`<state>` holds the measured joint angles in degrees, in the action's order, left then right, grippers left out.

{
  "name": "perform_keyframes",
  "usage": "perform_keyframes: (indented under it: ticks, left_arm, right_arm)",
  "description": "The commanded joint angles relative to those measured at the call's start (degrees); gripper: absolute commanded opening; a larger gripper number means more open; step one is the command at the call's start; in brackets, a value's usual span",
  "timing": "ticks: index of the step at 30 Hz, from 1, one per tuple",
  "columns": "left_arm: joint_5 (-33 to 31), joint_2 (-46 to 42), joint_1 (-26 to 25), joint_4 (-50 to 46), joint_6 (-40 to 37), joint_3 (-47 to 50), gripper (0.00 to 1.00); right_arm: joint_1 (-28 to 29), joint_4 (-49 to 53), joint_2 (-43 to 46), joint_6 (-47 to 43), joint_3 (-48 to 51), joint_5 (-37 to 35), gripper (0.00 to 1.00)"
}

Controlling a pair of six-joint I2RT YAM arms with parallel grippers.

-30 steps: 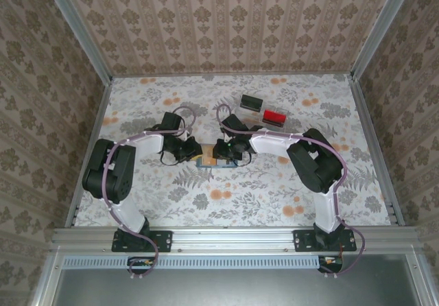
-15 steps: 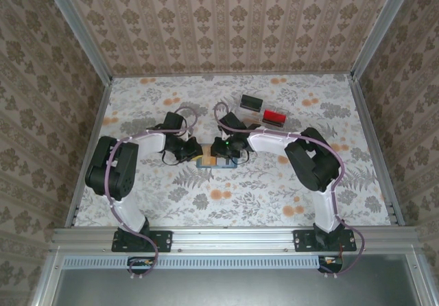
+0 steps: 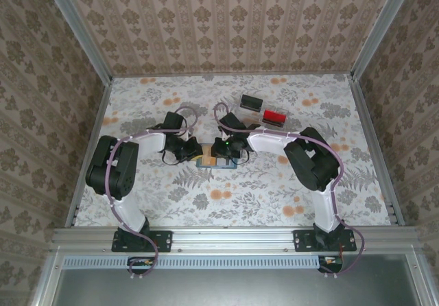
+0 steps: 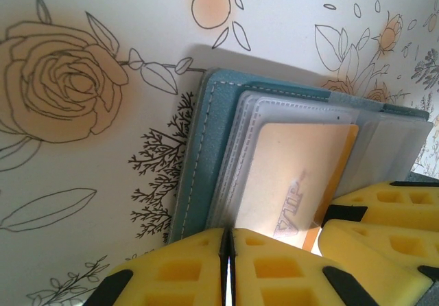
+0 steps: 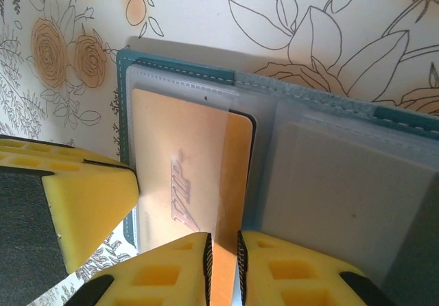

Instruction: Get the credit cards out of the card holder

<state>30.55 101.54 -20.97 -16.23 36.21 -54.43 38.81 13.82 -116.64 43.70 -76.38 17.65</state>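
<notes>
Top external view: finds the card holder (image 3: 208, 162) flat and opened out at mid-table, pressed in on by the left gripper (image 3: 194, 152) from one side and the right gripper (image 3: 221, 154) from the other. Plenty of bare floral table (image 3: 137, 100) to the left, on the near side and toward the far wall. Hemmed all round by metal rails (image 3: 374, 148) and papered walls. Behind and to the right of the right arm, well apart from the holder: a clear tray (image 3: 264, 111) with a black block (image 3: 250, 102) and a red block (image 3: 274, 117) in it.

Left wrist view: shows the holder's stitched teal edge lying flush on the cloth, with open table beyond it and no obstacle alongside. Inside that panel, under a frosted sleeve: the orange card (image 4: 295, 175), lettered "VIP", with one bare orange strip past the sleeve's right edge. Left pads clenched together, only a hairline between them, tips over the holder's near edge. Cannot tell whether sleeve or leather is nipped between them. Right fingers (image 4: 391, 206) just beside, almost touching the left ones, so little room between the two tools.

Right wrist view: catches the right pads open astride the near edge of the orange card, the card standing in the slit between them, part under the sleeve and part bare. In the other panel, under its own sleeve: the pale card (image 5: 350, 189), untouched.
</notes>
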Motion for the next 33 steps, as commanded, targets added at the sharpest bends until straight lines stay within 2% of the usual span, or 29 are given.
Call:
perform_keyframes:
  ticks: [1,10,14,17,33]
  left_arm:
    - [-2.3,2.2,-0.2,-2.4,-1.1,-0.1,0.12]
    - [-2.4,1.7,-0.2,-2.1,-0.8,0.3,0.12]
    - [-2.1,1.8,-0.2,-2.0,-0.9,0.3,0.12]
    - [-2.2,1.8,-0.1,-2.0,-0.9,0.4,0.12]
    - [-2.8,0.0,-0.2,-2.3,-1.0,0.7,0.15]
  right_arm:
    - [-0.2,-0.3,-1.6,0.4,-0.7,2.0,0.21]
    - [0.3,5.1,-3.0,1.6,-2.4,-2.6,0.24]
    - [0.3,0.2,-3.3,1.5,-1.1,2.6,0.23]
    - [0.3,-3.9,-2.3,1.7,0.3,5.8,0.20]
    - [-1.5,-7.9,4.1,3.6,5.9,4.0,0.03]
